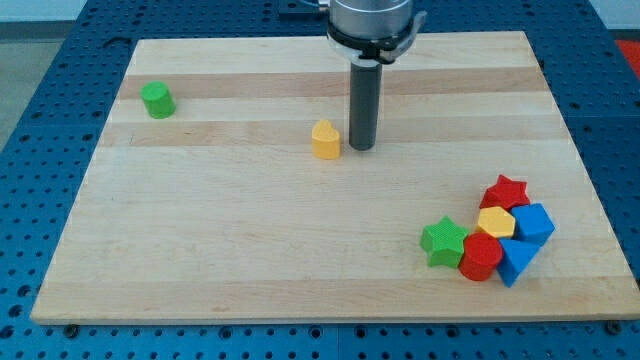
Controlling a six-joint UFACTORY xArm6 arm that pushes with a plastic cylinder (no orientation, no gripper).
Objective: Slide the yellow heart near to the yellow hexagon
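Observation:
The yellow heart lies near the middle of the wooden board, a little above centre. My tip stands just to the heart's right, very close to it; I cannot tell if they touch. The yellow hexagon sits at the view's lower right inside a tight cluster, far from the heart. It is ringed by a red star, a blue block, a red round block and a blue triangular block.
A green star lies at the left edge of the cluster. A green round block stands alone at the view's upper left. The board's edges border a blue perforated table.

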